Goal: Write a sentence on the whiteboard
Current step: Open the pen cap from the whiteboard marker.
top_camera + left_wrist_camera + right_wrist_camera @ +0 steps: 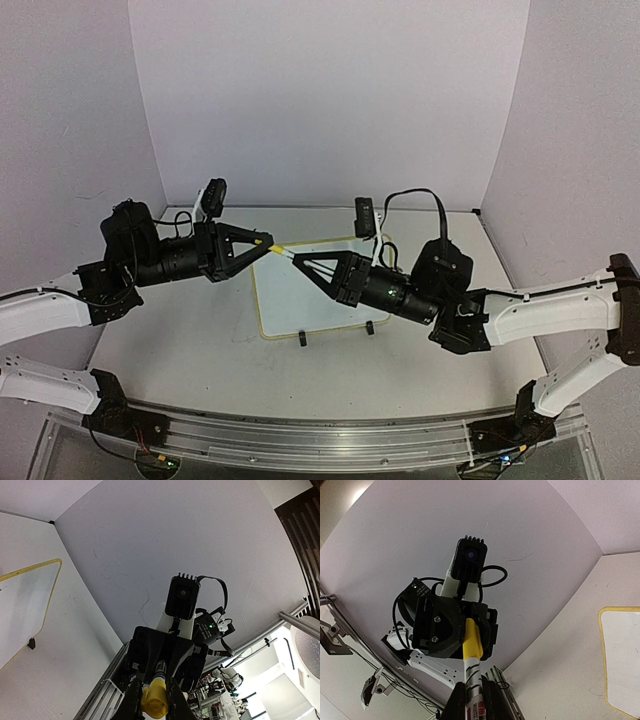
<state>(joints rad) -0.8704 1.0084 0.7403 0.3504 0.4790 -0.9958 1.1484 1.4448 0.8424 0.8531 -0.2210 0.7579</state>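
Uncapping step: left claw point(266, 241) clamps yellow cap point(154, 702), right claw point(297, 258) grips marker barrel point(472, 679), whiteboard point(300, 300) on bench point(180, 350) below both; next probably needs a straight pull apart.

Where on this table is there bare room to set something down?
Free: the wide near strip of table between the whiteboard's clip feet and the arm bases; the patch left of the whiteboard, beneath the left arm; a narrow strip behind the board. Crowded: over the board's far edge, where left pincer and right pincer both grip the marker.
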